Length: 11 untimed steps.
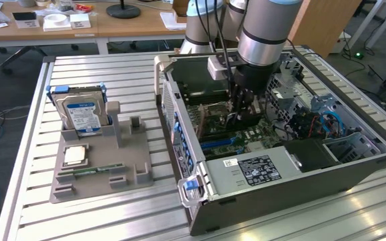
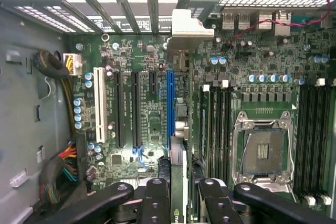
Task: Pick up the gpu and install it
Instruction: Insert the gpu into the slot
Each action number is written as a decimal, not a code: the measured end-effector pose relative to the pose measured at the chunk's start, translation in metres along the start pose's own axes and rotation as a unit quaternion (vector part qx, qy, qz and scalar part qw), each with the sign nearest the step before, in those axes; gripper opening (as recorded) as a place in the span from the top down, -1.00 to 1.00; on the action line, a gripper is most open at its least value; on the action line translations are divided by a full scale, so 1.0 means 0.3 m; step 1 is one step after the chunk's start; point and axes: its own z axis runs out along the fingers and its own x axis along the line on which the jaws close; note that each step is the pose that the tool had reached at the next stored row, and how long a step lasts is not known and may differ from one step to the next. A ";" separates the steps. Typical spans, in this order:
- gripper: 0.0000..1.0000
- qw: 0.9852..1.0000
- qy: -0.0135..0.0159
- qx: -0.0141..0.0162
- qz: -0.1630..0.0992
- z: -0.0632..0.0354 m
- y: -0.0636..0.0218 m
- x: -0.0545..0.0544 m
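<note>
Clamped in the hand [image 2: 182, 199], the gpu [image 2: 179, 166] hangs edge-on inside the computer case [image 1: 273, 201], over the motherboard [image 2: 152, 124] beside the blue slot [image 2: 169, 103]; it likely needs squaring with that slot, then straight, even pressure.

High exterior camera stands back from the slatted desk [image 1: 112, 211], looking steeply down across it. The open computer case [image 1: 280, 201] sits toward 3 o'clock, and the arm [image 1: 267, 30] enters from 12 o'clock. The wrist camera peers close, straight down past the gripper [image 2: 181, 203] and the edge-on gpu [image 2: 177, 156] onto the motherboard [image 2: 147, 108], which both views share.
</note>
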 end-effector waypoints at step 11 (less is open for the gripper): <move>0.48 1.000 0.000 0.000 0.001 0.003 0.009 0.007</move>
